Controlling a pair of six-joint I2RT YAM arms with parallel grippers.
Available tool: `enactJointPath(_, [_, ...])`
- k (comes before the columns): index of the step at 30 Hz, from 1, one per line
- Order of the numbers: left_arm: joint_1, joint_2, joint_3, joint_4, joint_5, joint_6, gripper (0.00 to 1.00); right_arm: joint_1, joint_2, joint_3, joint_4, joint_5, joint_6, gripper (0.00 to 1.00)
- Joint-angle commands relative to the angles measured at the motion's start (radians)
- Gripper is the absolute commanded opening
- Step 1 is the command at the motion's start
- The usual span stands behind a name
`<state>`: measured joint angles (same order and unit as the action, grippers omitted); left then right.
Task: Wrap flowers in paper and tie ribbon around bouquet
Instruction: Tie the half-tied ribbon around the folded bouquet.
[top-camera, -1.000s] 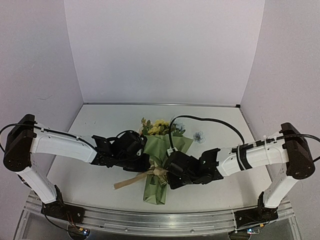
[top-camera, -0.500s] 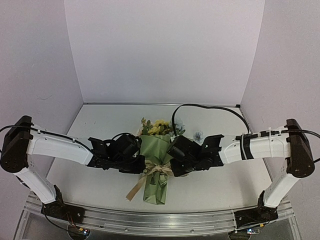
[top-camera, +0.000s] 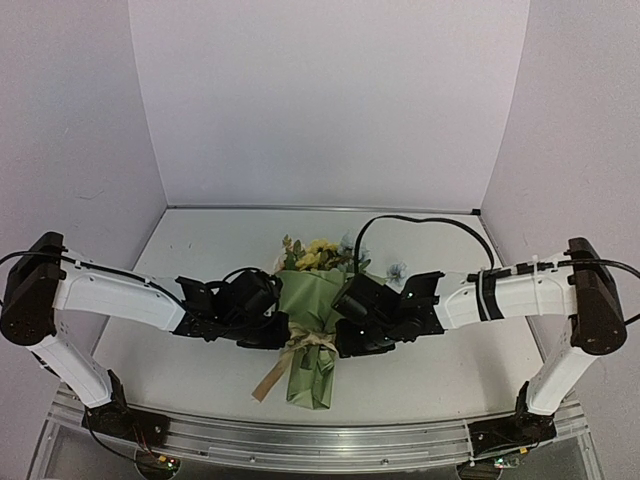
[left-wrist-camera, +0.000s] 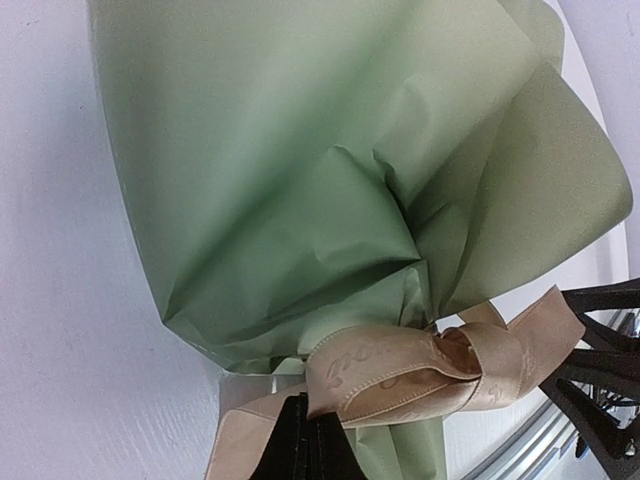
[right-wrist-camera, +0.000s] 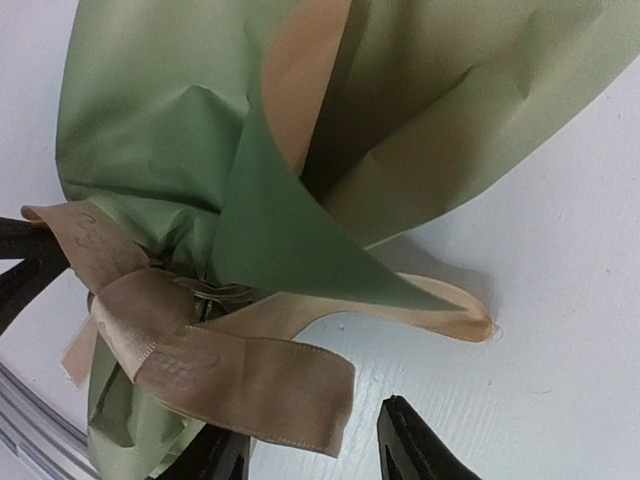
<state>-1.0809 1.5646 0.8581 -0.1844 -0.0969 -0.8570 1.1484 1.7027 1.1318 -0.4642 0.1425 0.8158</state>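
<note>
bouquet (top-camera: 318, 300) on table (top-camera: 200, 250), ribbon (top-camera: 311, 342) around it

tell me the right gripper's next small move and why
Probably back the right gripper off the ribbon: its jaws stand open, the loop lies loose at one finger, and the knot looks snug on the bouquet.

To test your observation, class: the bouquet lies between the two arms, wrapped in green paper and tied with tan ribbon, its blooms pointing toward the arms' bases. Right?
Not quite. The blooms point away from the arms' bases, toward the back wall, as the top external view shows. The bouquet does lie between the two arms, wrapped in green paper and tied with tan ribbon.
</note>
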Motion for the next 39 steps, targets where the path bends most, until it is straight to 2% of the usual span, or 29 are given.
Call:
enactJointPath(1, [0.000,-0.038,-0.017,0.039,0.008,-0.003,0.00,-0.001,0.023,-0.014,0.036,-0.034,0.132,0.47])
enactJointPath(4, [0.001,-0.048,-0.028,0.039,0.005,-0.010,0.00,-0.003,0.035,-0.025,0.039,-0.024,0.159,0.45])
enactJointPath(8, [0.001,-0.064,-0.044,0.034,-0.012,-0.026,0.00,-0.007,0.043,-0.030,0.039,-0.013,0.163,0.31])
enactJointPath(9, [0.001,-0.069,-0.048,0.035,-0.015,-0.029,0.00,-0.009,0.046,-0.028,0.038,-0.013,0.161,0.26])
enactJointPath(11, [0.001,-0.076,-0.057,0.033,-0.021,-0.035,0.00,-0.012,0.049,-0.023,0.036,-0.003,0.149,0.10])
enactJointPath(13, [0.001,-0.081,-0.063,0.033,-0.027,-0.037,0.00,-0.021,0.051,-0.014,0.025,0.009,0.124,0.00])
enactJointPath(20, [0.015,-0.098,-0.084,0.032,-0.036,-0.041,0.00,-0.023,0.093,0.069,-0.149,0.167,-0.006,0.00])
enactJointPath(25, [0.053,-0.119,-0.110,0.034,-0.025,-0.049,0.00,-0.022,0.094,0.078,-0.215,0.280,-0.053,0.00])
enactJointPath(39, [0.141,-0.143,-0.155,0.055,0.023,-0.076,0.00,0.058,0.170,0.104,-0.259,0.363,-0.127,0.00])
